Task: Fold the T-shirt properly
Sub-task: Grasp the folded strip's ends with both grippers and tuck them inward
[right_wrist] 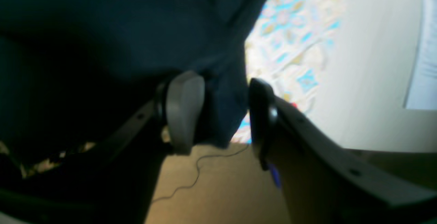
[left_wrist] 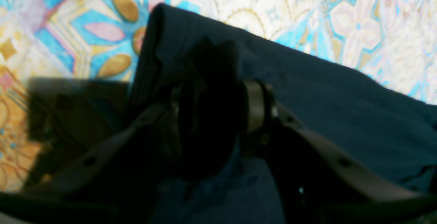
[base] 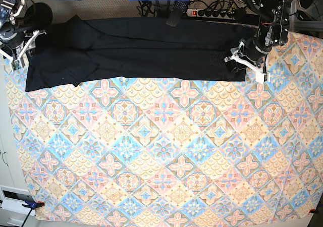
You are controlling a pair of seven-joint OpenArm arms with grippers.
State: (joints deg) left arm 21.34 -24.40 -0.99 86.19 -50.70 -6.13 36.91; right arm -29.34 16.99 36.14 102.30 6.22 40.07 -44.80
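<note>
- Closest to my left wrist lens is the left claw itself, jaws parted, with dark cloth bunched between them; I can't tell whether it has any real hold or is merely resting in the fabric.
- Right claw next: jaws clearly apart, a flap of the T-shirt lying well below them, not pinched.
- From the base view, the shirt lies as a long narrow band along the far edge of the bench, on the patterned cloth, its long axis running side to side.
- Each claw sits at one end of that band: right claw at the view's left end, left claw at the view's right end.
- My read: the next fold must bring one end toward the other along that axis; neither arm is nearer the middle.
</note>
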